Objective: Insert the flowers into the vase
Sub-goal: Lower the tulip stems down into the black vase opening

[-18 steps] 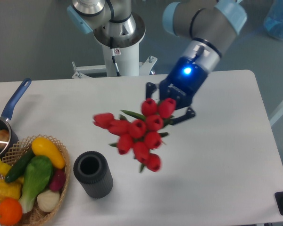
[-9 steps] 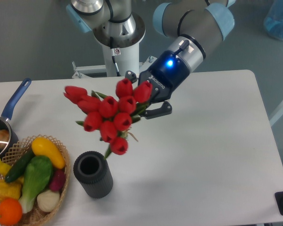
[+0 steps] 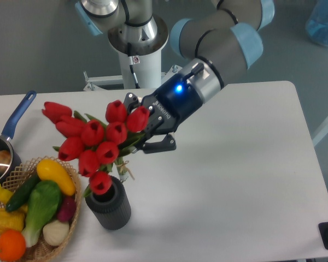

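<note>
The flowers [image 3: 95,143] hang in the air above the vase [image 3: 108,203], tilted to the left, the lowest bud over its mouth. The gripper [image 3: 144,134] is closed on the stems from the right side. The arm reaches down from the far side, bent leftward, above the table [image 3: 235,180].

The arm [image 3: 218,38] is built of thick grey tubular links with pale blue caps at the joints; its round silver base joint sits on a white pedestal [image 3: 139,65] at the far side, a thin black cable running down the post; the wrist ends in a silver ring and a dark blue housing with a glowing blue light and small white lettering; the gripper [image 3: 145,131] is black, with angular linked fingers.
</note>
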You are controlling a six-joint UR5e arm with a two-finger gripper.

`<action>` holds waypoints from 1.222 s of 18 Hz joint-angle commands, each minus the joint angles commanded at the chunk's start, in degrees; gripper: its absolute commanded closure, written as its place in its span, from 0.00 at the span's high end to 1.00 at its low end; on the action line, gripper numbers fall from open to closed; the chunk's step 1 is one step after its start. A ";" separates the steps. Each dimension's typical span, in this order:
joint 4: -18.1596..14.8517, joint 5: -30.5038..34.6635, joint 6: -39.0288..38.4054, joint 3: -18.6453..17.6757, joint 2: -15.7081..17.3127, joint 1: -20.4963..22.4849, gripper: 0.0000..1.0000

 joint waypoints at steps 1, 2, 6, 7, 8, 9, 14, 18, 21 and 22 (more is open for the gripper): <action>0.00 0.00 0.00 0.17 -0.27 -0.09 0.00; 0.09 0.00 0.00 0.26 -0.62 -0.18 0.00; 0.09 0.00 0.00 0.18 -0.88 -1.50 0.00; 0.09 0.00 0.00 0.18 -1.06 -1.76 0.00; 0.09 0.00 0.00 0.18 -1.23 -1.93 0.00; 0.09 0.00 0.00 0.18 -1.32 -2.02 0.00; 0.09 0.09 0.00 0.18 -2.55 -2.90 0.00; 0.09 0.00 0.00 0.18 -3.34 -3.25 0.00; 0.09 0.00 0.09 0.18 -3.87 -3.69 0.00; 0.17 0.00 0.09 0.09 -3.96 -3.69 0.00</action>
